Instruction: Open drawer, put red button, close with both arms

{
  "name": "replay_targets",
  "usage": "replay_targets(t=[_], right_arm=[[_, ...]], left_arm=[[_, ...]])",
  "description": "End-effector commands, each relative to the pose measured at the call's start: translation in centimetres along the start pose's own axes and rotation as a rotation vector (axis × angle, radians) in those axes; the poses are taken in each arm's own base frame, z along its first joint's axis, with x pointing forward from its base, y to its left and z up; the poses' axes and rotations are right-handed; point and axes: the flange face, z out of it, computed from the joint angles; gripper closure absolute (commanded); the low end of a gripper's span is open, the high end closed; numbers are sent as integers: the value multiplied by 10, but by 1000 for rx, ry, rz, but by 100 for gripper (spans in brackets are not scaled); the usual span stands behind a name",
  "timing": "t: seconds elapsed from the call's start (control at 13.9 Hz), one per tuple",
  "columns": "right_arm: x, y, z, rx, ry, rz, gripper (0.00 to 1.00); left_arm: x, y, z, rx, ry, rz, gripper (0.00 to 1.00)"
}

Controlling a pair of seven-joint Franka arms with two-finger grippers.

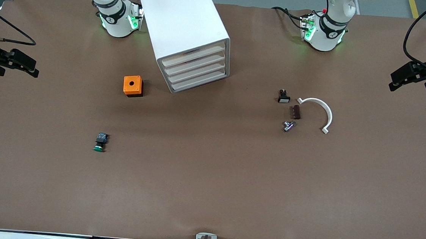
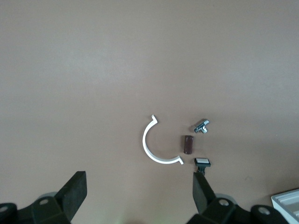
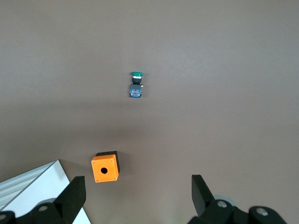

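Both arms wait at counter ends. Left pincer (image 1: 400, 79) fingers apart, empty, over left arm's end. Right pincer (image 1: 25, 66) apart, empty, over right arm's end. Drawer unit (image 1: 189, 34) shut, all drawers in. Red button not seen; green button (image 1: 100, 143) nearer camera than orange box (image 1: 132, 86).

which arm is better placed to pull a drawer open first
Probably right: the drawer unit stands toward the right arm's end, beside its base, and shows in the right wrist view. Both the right pincer and left pincer hang open, empty.
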Motion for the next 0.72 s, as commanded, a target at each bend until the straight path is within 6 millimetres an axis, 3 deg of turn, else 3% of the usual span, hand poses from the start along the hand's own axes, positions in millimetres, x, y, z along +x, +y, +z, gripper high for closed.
replay_targets(t=[0.0, 0.65], right_arm=[[-2, -1, -8, -18, 13, -11, 0], [-2, -5, -8, -21, 13, -17, 0]], left_arm=[[-13, 0, -2, -20, 0, 18, 0], [-6, 6, -2, -17, -9, 23, 0]])
